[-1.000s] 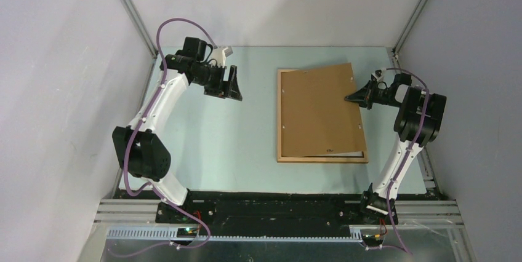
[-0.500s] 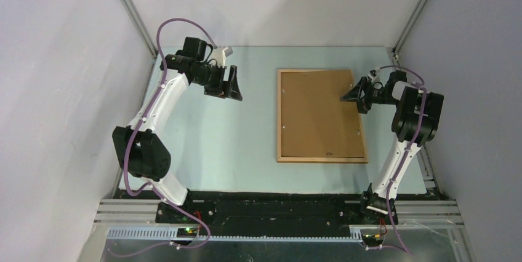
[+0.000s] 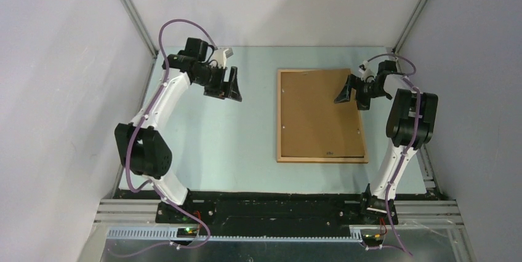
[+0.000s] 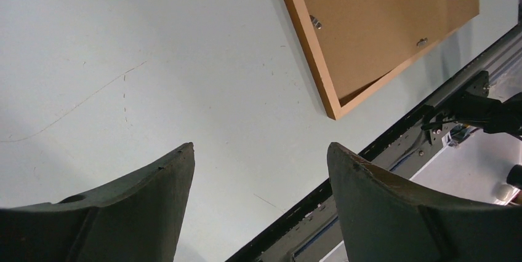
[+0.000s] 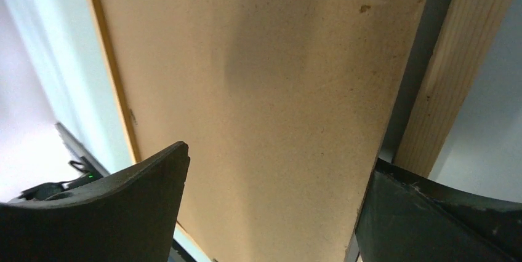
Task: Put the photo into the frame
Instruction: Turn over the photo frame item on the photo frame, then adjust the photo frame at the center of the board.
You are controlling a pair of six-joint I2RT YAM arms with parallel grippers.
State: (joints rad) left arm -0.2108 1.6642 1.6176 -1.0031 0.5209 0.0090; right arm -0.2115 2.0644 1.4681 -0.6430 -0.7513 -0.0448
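Top external view: the frame (image 3: 279,120) lies flat on the bench (image 3: 234,151), right of centre, with a brown backing board (image 3: 317,120) lying inside it. The right tool (image 3: 352,99) hangs open and empty over the board's far right corner. The left tool (image 3: 234,97), also open, is well apart to the left.

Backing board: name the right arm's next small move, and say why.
Probably lift the right gripper straight up and clear: its jaws stand open over the far right corner of the backing board, holding nothing, and the board lies inside the frame.
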